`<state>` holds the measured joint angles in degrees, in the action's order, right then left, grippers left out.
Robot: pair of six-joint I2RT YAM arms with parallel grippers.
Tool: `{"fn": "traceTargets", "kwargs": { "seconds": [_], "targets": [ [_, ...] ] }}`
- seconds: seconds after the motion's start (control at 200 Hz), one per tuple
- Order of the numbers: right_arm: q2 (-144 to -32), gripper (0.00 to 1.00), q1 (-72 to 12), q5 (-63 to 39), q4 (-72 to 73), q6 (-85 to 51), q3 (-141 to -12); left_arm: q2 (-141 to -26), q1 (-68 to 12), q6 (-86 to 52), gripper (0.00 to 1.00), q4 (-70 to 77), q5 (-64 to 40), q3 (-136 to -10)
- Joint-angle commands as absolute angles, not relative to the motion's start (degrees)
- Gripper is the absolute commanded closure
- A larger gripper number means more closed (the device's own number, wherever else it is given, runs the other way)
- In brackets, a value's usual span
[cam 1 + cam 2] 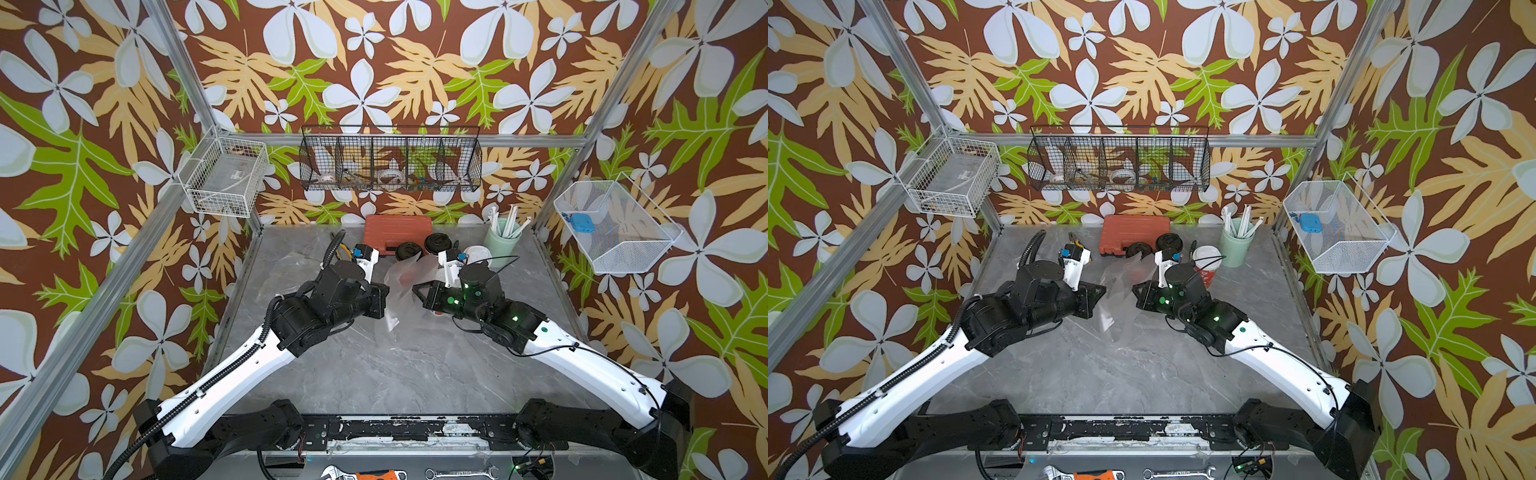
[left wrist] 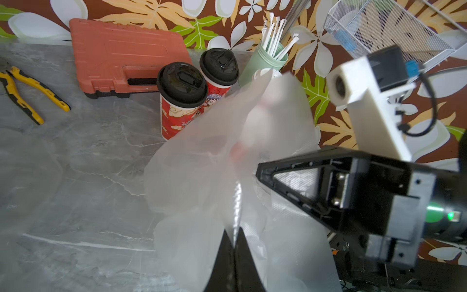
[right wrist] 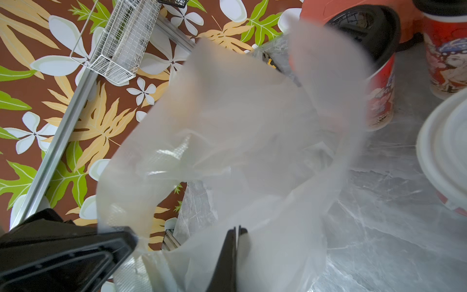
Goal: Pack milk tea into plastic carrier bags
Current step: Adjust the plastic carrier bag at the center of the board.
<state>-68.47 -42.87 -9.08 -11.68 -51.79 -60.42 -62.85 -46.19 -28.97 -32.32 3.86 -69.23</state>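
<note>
Both my arms angle inward, wrists level and tips facing. My left gripper [image 2: 234,240] and right gripper [image 3: 237,231] each pinch the thin clear crinkly plastic carrier bag [image 1: 398,286] held between them, just in front of two black-lidded red paper cups [image 2: 180,86].

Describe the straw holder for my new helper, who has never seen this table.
On the grey marble table, at its back edge right of the orange-red tool case, stands the straw holder. Unlike the red lidded cups beside it, it is mint green, lidless and holds white straws.
</note>
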Motion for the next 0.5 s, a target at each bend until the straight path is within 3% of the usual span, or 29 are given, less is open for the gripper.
{"fn": "traceTargets", "kwargs": {
  "seconds": [0.0, 0.12, 0.23, 0.43, 0.495],
  "targets": [
    [-69.0, 1.00, -43.0, -9.7, -18.6, -49.3, -62.0, -61.3, -46.1, -31.6, 1.00, -31.6, 6.1, -66.1],
    [-70.8, 1.00, -43.0, -10.1, -19.0, -48.9, -61.2, -59.2, -45.5, -33.3, 1.00, -28.7, 5.6, -60.5],
    [-72.1, 1.00, -42.9, -10.9, -18.4, -48.8, -60.2, -58.5, -45.1, -33.7, 0.93, -26.7, 4.4, -58.8],
    [-72.3, 1.00, -43.0, -10.7, -18.4, -48.5, -60.5, -59.5, -44.9, -31.1, 0.48, -28.5, 4.2, -62.4],
    [-72.2, 1.00, -43.0, -10.6, -18.5, -48.4, -60.6, -60.6, -44.7, -29.6, 0.38, -29.9, 4.2, -64.4]
  ]
}}
